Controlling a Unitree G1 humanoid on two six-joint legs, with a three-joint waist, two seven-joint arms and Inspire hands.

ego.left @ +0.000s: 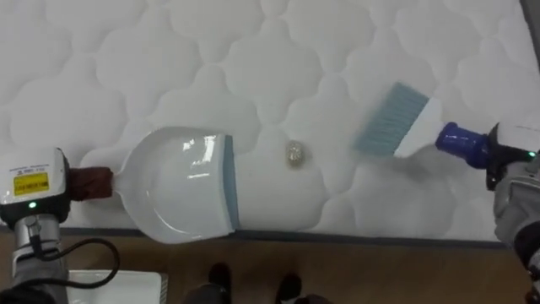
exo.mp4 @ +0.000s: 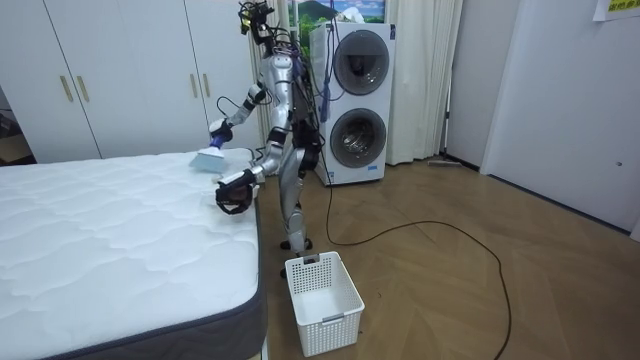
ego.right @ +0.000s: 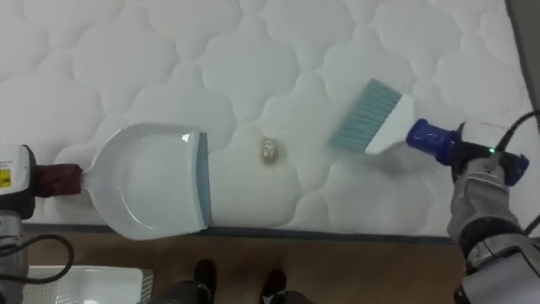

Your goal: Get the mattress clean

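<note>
One scrap (ego.left: pixel 294 153) is lying unswept mid-frame on the bed (ego.left: pixel 126 51); my left hand (ego.left: pixel 34 187) is gripping the dustpan (ego.left: pixel 181 190), my right hand (ego.left: pixel 506 159) the brush (ego.left: pixel 396 120).

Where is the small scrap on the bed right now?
In the eye views the scrap lies on the mattress near its edge, between the dustpan on the left and the brush on the right, touching neither.

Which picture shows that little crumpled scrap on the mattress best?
The right eye view: the small pale crumpled scrap lies near mid-picture, apart from the white plastic dustpan and the blue-handled brush. The left eye view shows it equally close; the room view is too distant to make it out.
</note>
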